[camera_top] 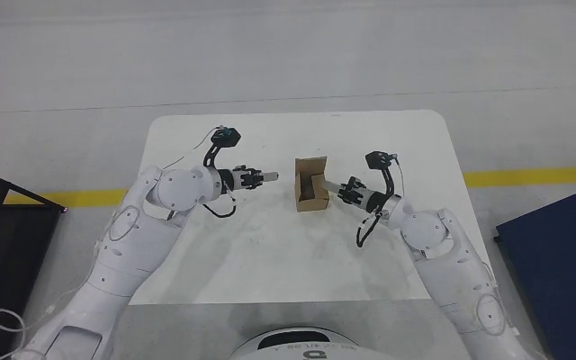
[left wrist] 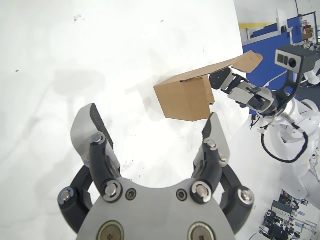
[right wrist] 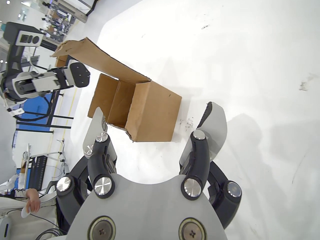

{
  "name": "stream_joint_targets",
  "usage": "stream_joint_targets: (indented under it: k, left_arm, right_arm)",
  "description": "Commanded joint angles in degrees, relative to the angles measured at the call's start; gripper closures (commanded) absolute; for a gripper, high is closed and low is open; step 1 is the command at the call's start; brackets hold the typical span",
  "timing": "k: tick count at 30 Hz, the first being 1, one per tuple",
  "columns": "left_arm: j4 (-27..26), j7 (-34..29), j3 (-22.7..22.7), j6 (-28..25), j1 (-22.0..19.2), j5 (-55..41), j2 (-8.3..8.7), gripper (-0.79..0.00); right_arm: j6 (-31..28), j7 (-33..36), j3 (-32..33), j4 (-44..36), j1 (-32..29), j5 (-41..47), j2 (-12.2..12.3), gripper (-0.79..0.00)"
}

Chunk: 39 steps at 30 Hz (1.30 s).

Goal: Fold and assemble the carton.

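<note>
The left fingers are spread wide and hold nothing. They face one side wall of the carton, near it but apart. The right fingers are likewise spread and empty, close against the opposite wall, probably to brace it. The carton rests mid-worktop, top open. Its long flap is raised and not yet folded, so both sides remain accessible.

I work over a white, round-cornered table top flecked with small dark marks. Around it lies a smooth pale grey floor crossed by a yellow painted stripe. A dark blue flat panel lies to my right and a black panel to my left. Bright blue partition boards stand farther back.
</note>
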Motion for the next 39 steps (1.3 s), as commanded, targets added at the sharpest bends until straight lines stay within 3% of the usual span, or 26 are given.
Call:
stream_joint_targets:
  k: [1,3,8,10,21,28,30,32,35,37,38,39]
  left_arm:
    - [0.36,-0.70,1.05,-0.18,-0.61,0.12,-0.19,-0.357]
    - [0.74,-0.88,2.13,0.13,-1.20,0.28,-0.44,-0.388]
    - [2.63,-1.00,5.72,1.15,-3.28,0.46,-1.40,-0.668]
    - [3.76,-0.56,7.17,1.24,-4.29,-0.24,-1.94,-0.717]
    - [9.63,1.19,13.58,1.55,-10.12,-1.95,-4.75,-0.705]
    - [13.61,0.39,16.93,1.72,-13.00,-1.89,-6.31,-0.600]
    - [14.51,0.35,17.66,1.59,-13.66,-2.08,-6.73,-0.493]
    - [15.35,0.66,18.19,1.49,-14.30,-2.15,-7.13,-0.456]
    - [16.42,0.87,18.61,1.48,-15.19,-2.36,-7.60,-0.332]
    - [16.97,1.38,18.58,1.73,-15.61,-2.45,-7.83,-0.074]
    - [17.15,1.62,18.54,1.93,-15.72,-2.52,-7.93,0.000]
    - [17.28,1.65,18.51,2.00,-15.84,-2.58,-8.01,0.000]
  right_arm:
    - [-1.65,-0.04,0.02,1.07,0.24,1.22,0.02,-0.653]
    - [-2.78,-0.11,-0.13,2.30,0.74,1.58,0.04,-0.640]
    - [-7.55,1.55,-1.72,5.36,2.45,5.40,-0.11,-0.653]
    - [-9.10,2.15,-2.36,6.50,3.25,6.35,-0.16,-0.637]
    - [-12.25,3.21,-3.87,9.71,5.10,8.38,-0.08,-0.585]
    - [-13.50,3.64,-4.10,10.70,5.65,9.69,0.10,-0.566]
    - [-13.65,3.79,-4.34,11.07,5.92,9.96,0.12,-0.566]
    - [-13.75,3.98,-4.66,11.38,6.25,10.32,0.12,-0.557]
    - [-13.80,4.17,-5.11,11.86,6.81,10.68,0.11,-0.557]
    - [-13.81,4.26,-5.42,12.14,7.19,10.78,0.11,-0.563]
    - [-13.81,4.32,-5.62,12.29,7.37,10.81,0.10,-0.570]
    - [-13.80,4.39,-5.82,12.43,7.56,10.90,0.08,-0.573]
